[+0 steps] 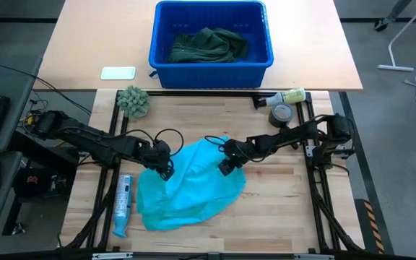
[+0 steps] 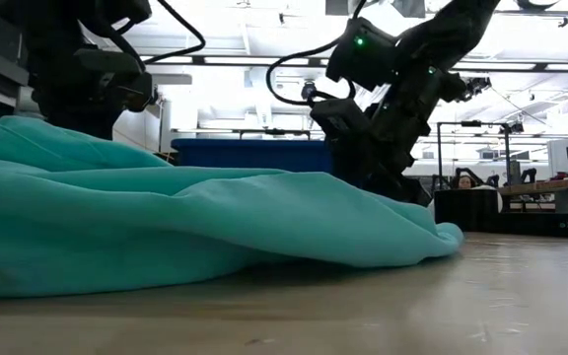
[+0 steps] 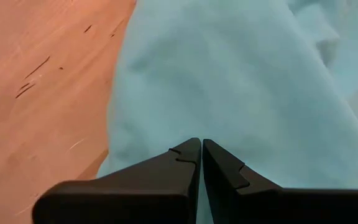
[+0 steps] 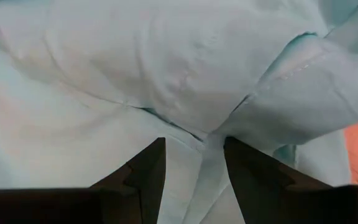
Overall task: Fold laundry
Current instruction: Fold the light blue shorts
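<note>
The turquoise shirt (image 1: 186,186) is lying crumpled mid-table. The left gripper (image 1: 166,169) is hovering over its left part with fingers together; the right gripper (image 1: 226,165) is hovering over its right edge, fingers apart. Being soft, light and floppy, it is best taken by hems or corners.

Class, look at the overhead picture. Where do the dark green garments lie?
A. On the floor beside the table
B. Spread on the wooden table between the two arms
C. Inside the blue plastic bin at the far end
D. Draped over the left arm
C: the dark green garments sit bunched inside the blue bin, while only the turquoise shirt lies on the wooden table between the arms.
</note>
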You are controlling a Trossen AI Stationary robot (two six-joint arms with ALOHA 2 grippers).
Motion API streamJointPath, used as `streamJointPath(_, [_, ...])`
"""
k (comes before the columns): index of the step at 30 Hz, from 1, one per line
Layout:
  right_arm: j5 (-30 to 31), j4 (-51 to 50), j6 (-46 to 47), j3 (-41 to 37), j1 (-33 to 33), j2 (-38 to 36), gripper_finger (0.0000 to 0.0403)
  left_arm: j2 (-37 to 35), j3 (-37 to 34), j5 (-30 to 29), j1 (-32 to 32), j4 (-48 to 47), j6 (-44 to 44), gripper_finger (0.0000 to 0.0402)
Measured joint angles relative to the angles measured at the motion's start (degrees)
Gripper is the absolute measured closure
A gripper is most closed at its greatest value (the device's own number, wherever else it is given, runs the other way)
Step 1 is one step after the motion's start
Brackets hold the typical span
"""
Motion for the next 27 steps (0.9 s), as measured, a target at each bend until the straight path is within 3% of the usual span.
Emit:
streamJointPath(13, [-3.1, 4.2, 0.1, 0.2, 0.0, 3.5, 0.0258, 0.0, 0.0, -1.1, 0.0, 0.0, 0.1, 0.0401])
streamJointPath(17, [-3.5, 4.0, 0.2, 0.1, 0.0, 3.6, 0.0303, 0.0, 0.0, -1.4, 0.0, 0.0, 0.1, 0.0401])
streamJointPath(21, [-4.9, 3.9, 0.7, 0.0, 0.0, 3.4, 0.0387, 0.0, 0.0, -1.7, 0.1, -0.1, 0.6, 0.0401])
streamJointPath(27, [-7.3, -1.1, -0.9, 0.0, -0.4, -1.1, 0.04, 0.0, 0.0, -2.9, 0.1, -0.4, 0.7, 0.0401])
